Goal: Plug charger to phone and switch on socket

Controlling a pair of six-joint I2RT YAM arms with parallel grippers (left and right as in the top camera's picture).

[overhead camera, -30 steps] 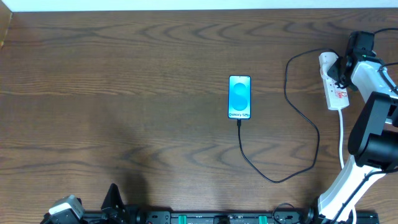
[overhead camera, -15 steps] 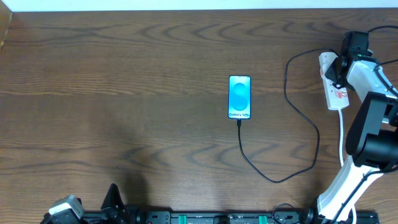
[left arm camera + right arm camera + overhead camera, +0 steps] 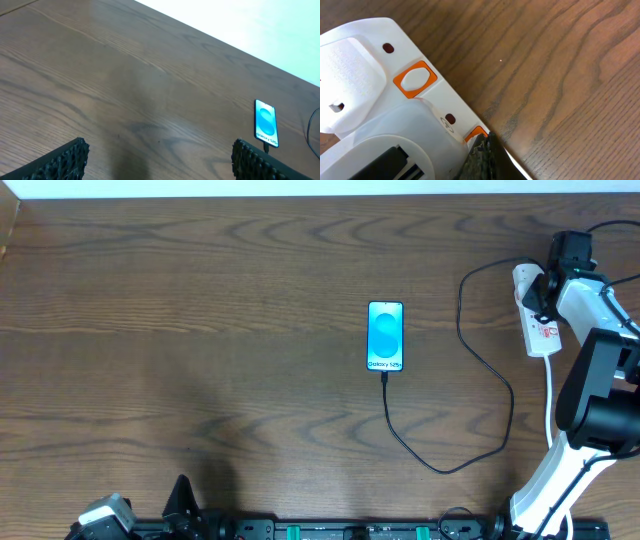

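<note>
The phone (image 3: 385,335) lies flat mid-table, blue screen lit; it also shows in the left wrist view (image 3: 265,123). The charger's thin black cable (image 3: 500,385) runs from the phone's near end, loops right and rises to the white plug head (image 3: 524,278) seated in the socket (image 3: 542,332). My right gripper (image 3: 546,292) is over the far half of the socket. In the right wrist view its shut fingertips (image 3: 482,152) rest on an orange-red switch (image 3: 476,133) of the socket (image 3: 440,100). My left gripper (image 3: 160,162) is open and empty, low at the near left.
A second orange-red switch (image 3: 415,79) lies further along the strip. The socket's white lead (image 3: 549,405) runs toward the right arm's base (image 3: 590,420). A pale wall strip (image 3: 320,188) borders the table's far edge.
My right gripper shifted slightly toward the far end of the socket a second ago and has held still since. Phone, cable and left arm have not moved.
</note>
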